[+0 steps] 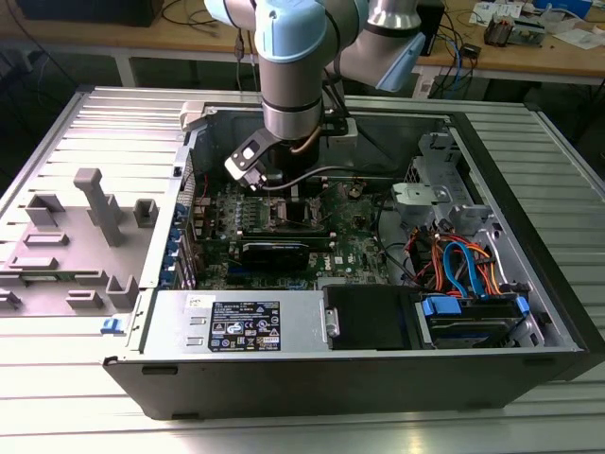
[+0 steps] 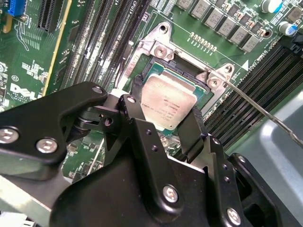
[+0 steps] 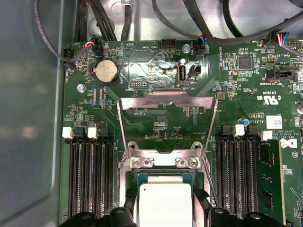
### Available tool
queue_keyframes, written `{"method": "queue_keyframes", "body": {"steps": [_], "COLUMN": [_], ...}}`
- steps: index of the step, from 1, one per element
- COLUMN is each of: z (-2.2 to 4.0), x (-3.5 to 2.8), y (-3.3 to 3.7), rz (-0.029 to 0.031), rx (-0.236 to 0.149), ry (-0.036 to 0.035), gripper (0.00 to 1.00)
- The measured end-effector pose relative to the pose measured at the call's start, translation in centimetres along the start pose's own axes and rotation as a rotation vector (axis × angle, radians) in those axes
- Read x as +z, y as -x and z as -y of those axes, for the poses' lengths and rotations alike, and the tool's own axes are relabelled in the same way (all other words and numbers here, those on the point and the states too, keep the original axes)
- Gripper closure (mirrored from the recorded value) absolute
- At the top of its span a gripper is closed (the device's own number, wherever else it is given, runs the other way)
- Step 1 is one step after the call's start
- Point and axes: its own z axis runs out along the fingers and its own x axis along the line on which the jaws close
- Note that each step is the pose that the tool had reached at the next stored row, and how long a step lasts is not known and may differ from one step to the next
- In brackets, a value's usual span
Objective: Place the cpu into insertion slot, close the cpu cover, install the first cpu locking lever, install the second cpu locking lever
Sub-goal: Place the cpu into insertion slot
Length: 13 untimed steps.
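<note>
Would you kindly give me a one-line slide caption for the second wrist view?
Gripper clasps the cpu by two opposite edges at the insertion slot, memory slots on either side.

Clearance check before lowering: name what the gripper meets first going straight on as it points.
The gripper, jaws closed on the cpu, points down at the insertion slot. The cpu would meet that slot first, if it is not already seated; depth is unclear.
</note>
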Motion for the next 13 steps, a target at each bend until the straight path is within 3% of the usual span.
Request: {"method": "queue_keyframes", "body": {"steps": [3, 5, 7, 13], "z": [0.00, 0.00, -0.01, -0.07], "x": [0.03, 0.05, -0.03, -0.85], "y": [0.00, -0.01, -0.01, -0.02], "rz": [-0.0001, -0.0003, -0.0004, -0.0002], "rx": [0.000, 0.000, 0.000, 0.000], "ry": [0.0001, 0.0002, 0.0002, 0.0002], "gripper": [0.46, 0.38, 0.38, 0.38]}}
